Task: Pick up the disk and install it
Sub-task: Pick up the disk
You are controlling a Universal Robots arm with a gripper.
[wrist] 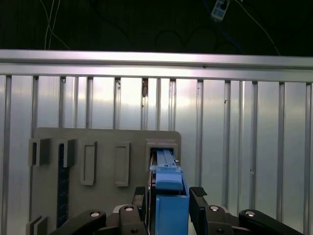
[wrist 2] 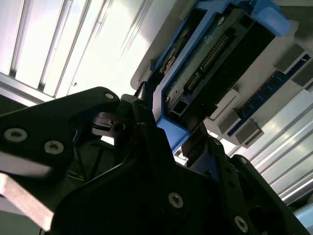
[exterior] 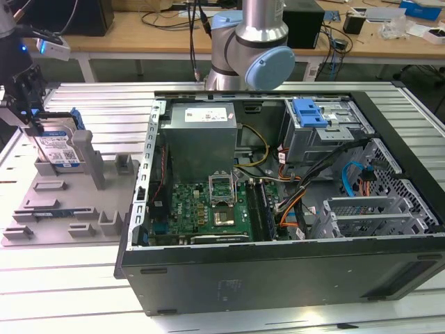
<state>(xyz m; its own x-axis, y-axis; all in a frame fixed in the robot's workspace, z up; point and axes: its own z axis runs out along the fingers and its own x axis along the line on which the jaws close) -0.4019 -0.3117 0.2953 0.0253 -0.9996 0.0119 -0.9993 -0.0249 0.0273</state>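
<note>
**Disk on edge in the tray, case open alongside**

The disk [exterior: 60, 149] is seen standing upright on its edge in a slot of the grey fixture tray [exterior: 49, 221], at the tray corner nearest the table's far edge in the exterior view. The tray is laid on the slatted aluminium table [exterior: 62, 296], towards the edge at the exterior view's left.

The gripper [exterior: 33, 120] is lowered over the disk from above. In both wrist views its black fingers [wrist: 197, 195] are part open at the two broad sides of the disk [wrist: 169, 205], so the blue rail frame is between them but not yet gripped. In the second wrist view the gripper [wrist 2: 168, 131] is seen from below, with the disk [wrist 2: 215, 54] and its connector row showing past the fingertips.

A tall grey post [exterior: 83, 152] of the tray is found just beside the disk, on the side towards the computer case [exterior: 278, 282]. Lower blocks and empty slots are spread over the rest of the tray.

The case is laid open just beside the tray, towards the exterior view's right. Its metal side wall [exterior: 150, 160] stands between the tray and the case interior. Inside are seen a power supply [exterior: 201, 132], a motherboard [exterior: 208, 209], loose cables and, at the far corner, a blue latch [exterior: 309, 113] on a grey metal cage. The arm's base [exterior: 250, 42] rises behind the case.
</note>
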